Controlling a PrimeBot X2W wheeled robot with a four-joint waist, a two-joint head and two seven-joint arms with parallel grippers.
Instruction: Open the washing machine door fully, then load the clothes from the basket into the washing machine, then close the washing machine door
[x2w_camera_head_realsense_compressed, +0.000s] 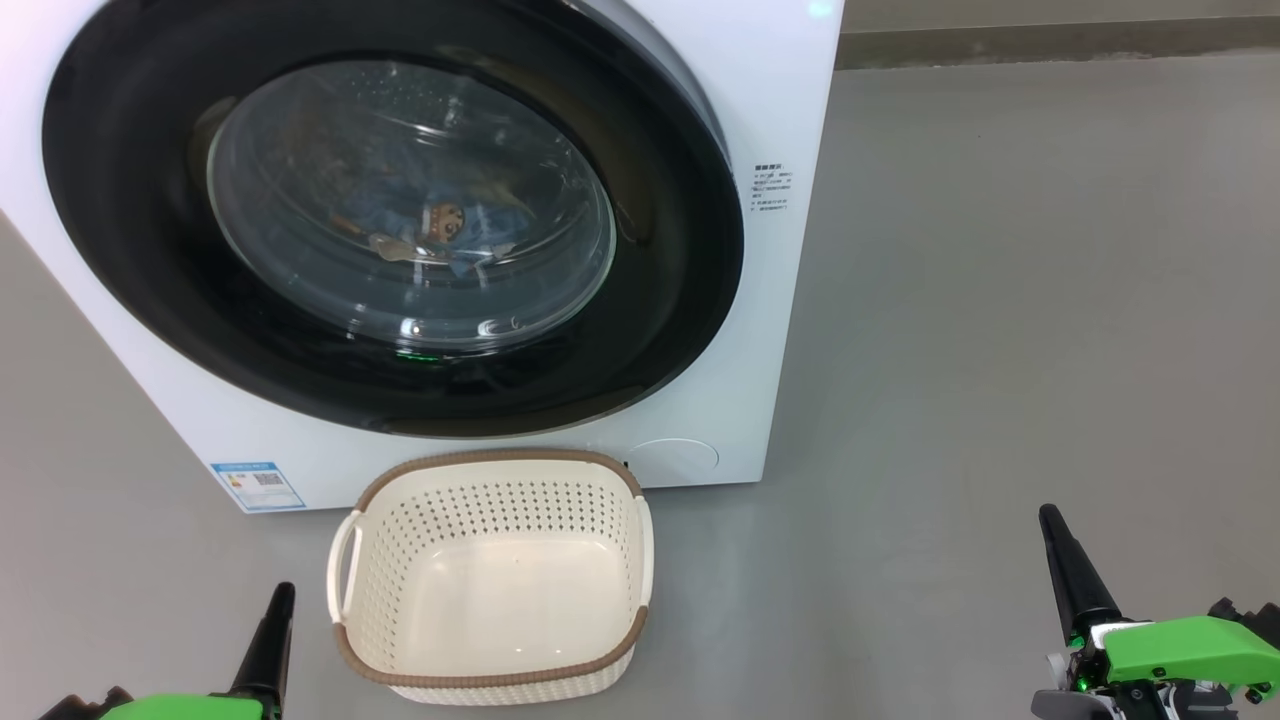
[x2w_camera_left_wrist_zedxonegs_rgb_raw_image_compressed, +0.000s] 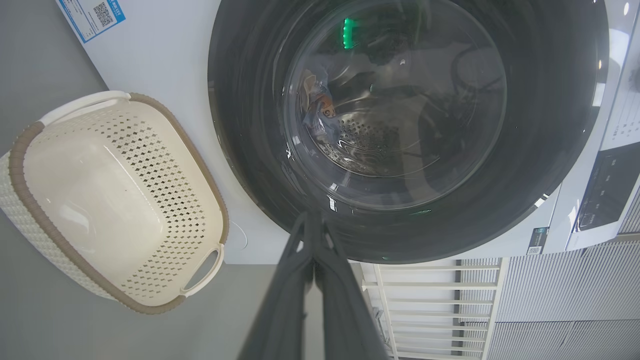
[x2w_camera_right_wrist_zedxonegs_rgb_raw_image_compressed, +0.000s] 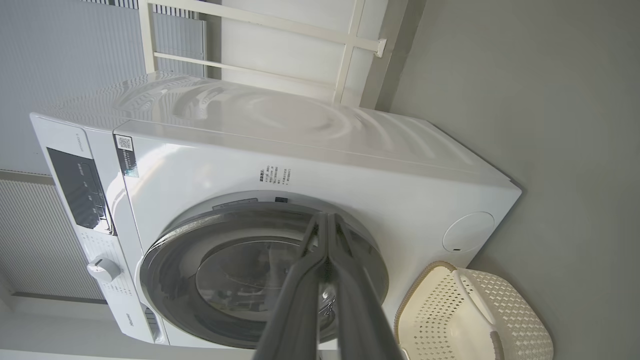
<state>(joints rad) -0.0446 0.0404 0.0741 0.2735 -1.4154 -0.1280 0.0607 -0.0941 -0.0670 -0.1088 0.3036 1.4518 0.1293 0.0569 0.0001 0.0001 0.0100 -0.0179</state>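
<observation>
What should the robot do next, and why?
Probably just keep its arms low and stop, because the job looks finished. The basket is empty, the clothes lie inside behind the door, which looks shut, and the left gripper and right gripper are shut, holding nothing.

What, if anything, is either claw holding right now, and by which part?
Nothing is held: the left claw and right claw are both shut, empty, apart from the basket.

Closed washing machine door (x2w_camera_head_realsense_compressed: 660, 290), clothes (x2w_camera_head_realsense_compressed: 440, 225) behind its glass, empty basket (x2w_camera_head_realsense_compressed: 500, 505) in front
</observation>
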